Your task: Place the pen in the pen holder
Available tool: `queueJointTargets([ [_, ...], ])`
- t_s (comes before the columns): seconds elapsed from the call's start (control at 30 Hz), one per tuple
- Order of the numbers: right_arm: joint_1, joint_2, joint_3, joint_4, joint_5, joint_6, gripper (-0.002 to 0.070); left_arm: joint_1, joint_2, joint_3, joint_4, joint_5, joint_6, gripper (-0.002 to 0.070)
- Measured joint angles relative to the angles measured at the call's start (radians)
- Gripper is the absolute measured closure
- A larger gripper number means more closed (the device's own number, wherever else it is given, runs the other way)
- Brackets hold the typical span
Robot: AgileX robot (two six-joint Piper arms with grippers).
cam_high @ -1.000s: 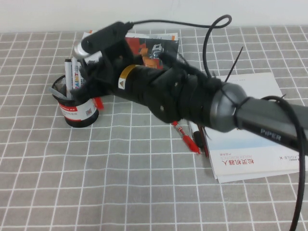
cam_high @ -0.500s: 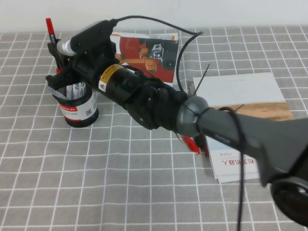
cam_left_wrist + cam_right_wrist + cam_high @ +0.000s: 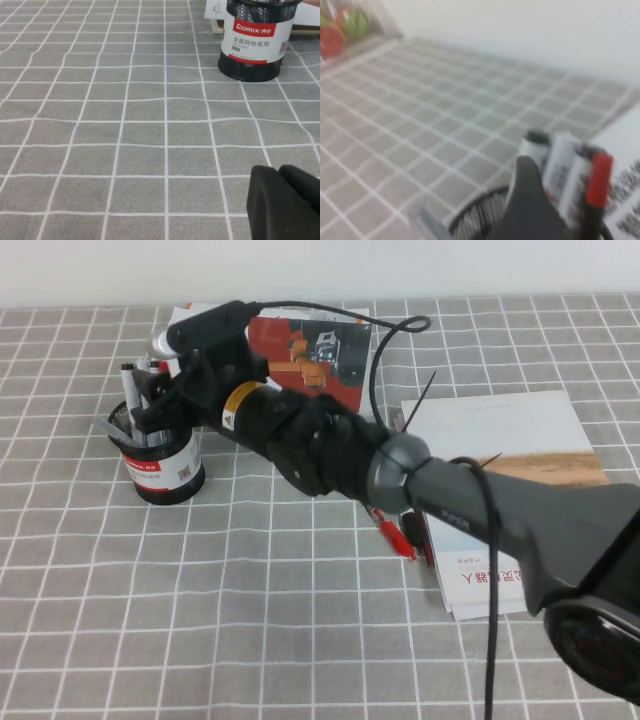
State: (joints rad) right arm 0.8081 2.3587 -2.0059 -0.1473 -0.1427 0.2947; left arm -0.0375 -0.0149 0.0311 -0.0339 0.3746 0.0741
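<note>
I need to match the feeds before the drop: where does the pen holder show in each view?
High view: pen holder stands at the left, under the right end effector.
Left wrist view: it sits at the upper right; the left end effector is low in the corner.
Right wrist view: only its mesh rim shows at the bottom.
Shared landmark: the grey checked tablecloth.

The right gripper (image 3: 150,405) hides the pen holder's (image 3: 165,468) mouth, and the right wrist view is blurred.

light: even, bright | shadows: soft | right wrist view: blurred
</note>
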Motion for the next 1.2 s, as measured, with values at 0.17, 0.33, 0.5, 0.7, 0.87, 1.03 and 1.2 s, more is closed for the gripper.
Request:
queueJointTargets([
  [0.17,0.0,-0.078,0.012,0.0,0.135,0.017,0.0491,0.0,0.0,0.0,0.0,0.0,0.0,0.0678],
  [0.33,0.002,-0.218,0.188,-0.074,-0.01,0.154,0.066,0.0,0.0,0.0,0.0,0.0,0.0,0.0678],
  [0.5,0.006,-0.394,0.515,-0.141,-0.293,0.195,0.0685,0.0,0.0,0.0,0.0,0.0,0.0,0.0678],
  [0.7,0.01,-0.654,0.793,-0.384,-0.254,0.228,0.0688,0.0,0.0,0.0,0.0,0.0,0.0,0.0678],
  [0.87,0.01,-0.854,0.923,-0.523,-0.064,0.434,0.0688,0.0,0.0,0.0,0.0,0.0,0.0,0.0678],
  [1.03,0.01,-0.986,1.05,-0.635,0.086,0.48,0.0688,0.0,0.0,0.0,0.0,0.0,0.0,0.0678],
  [1.2,0.01,-1.101,1.193,-0.668,0.128,0.488,0.0688,0.0,0.0,0.0,0.0,0.0,0.0,0.0678],
])
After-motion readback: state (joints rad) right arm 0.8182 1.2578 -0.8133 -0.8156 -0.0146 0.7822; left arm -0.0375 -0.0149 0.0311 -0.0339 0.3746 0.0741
